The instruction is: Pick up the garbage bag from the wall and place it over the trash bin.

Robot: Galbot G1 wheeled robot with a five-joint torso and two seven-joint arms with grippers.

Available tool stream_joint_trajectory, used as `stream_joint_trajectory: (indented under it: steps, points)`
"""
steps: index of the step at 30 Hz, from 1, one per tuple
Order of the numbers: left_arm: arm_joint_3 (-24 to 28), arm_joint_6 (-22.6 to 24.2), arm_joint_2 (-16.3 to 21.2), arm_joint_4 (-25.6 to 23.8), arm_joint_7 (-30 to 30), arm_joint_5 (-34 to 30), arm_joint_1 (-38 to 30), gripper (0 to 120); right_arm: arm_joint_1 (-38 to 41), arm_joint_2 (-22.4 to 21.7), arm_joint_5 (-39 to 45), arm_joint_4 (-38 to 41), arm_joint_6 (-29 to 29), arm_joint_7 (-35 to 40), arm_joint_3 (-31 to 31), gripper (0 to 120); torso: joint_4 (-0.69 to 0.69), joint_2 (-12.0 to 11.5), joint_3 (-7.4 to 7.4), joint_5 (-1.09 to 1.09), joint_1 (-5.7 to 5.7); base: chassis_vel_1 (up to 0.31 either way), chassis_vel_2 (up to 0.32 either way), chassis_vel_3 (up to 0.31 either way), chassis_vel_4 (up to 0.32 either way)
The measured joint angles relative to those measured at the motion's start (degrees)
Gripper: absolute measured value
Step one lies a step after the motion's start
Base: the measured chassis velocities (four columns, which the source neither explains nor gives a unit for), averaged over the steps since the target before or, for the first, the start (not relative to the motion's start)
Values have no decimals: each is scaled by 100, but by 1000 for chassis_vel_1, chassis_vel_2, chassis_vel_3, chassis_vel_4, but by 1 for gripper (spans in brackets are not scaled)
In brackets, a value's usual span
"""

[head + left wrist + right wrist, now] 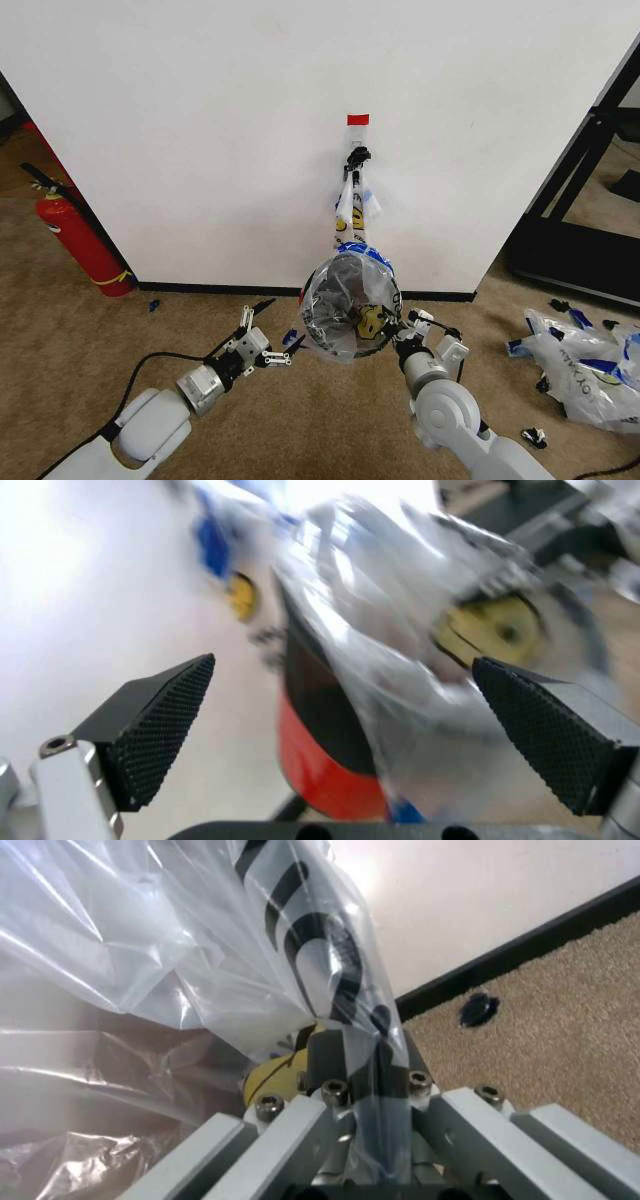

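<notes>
White wall (220, 130) and carpet frame the work; garbage bag (345, 300) drapes over the trash bin (330, 757), right tool (392, 328) pinching its rim to stretch it; left tool (268, 350) spread, beside the bin's opposite side.

The bag (350, 300), thin translucent plastic with a yellow smiley face and blue patches at the rim, is spread over the bin (325, 727) on the carpet, just in front of the wall (200, 130). The bin has dark sides and a red base and stands upright beneath the plastic. The wall is plain white with a black baseboard, a red tape rectangle and a small black hook from which another printed bag hangs.
</notes>
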Motion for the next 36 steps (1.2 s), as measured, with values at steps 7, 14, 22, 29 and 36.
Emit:
stream_joint_trajectory:
  steps: [7,14,22,29,36]
  points:
    - [449,701,-283,-16,-1139,592,-350,95,-44,20,-156,36,57,-30,-104,0,-1,0,0,-1,0,0,0,0,0]
    - [736,1349,-389,-107,-1387,662,-560,73,-7,25,-229,76,62,-35,-157,0,0,0,0,-1,0,0,0,0,0]
    - [796,1577,-371,-396,-1439,567,-585,50,19,38,-259,61,62,-41,-173,0,-1,0,0,-1,0,0,0,0,0]
    - [784,1653,-343,-620,-1382,721,-468,50,59,42,-272,51,60,-43,-197,0,0,0,0,-1,0,0,0,0,0]
    - [885,1654,-360,-486,-1334,782,-541,39,68,56,-277,55,56,-43,-201,0,-1,0,0,-2,0,0,0,0,0]
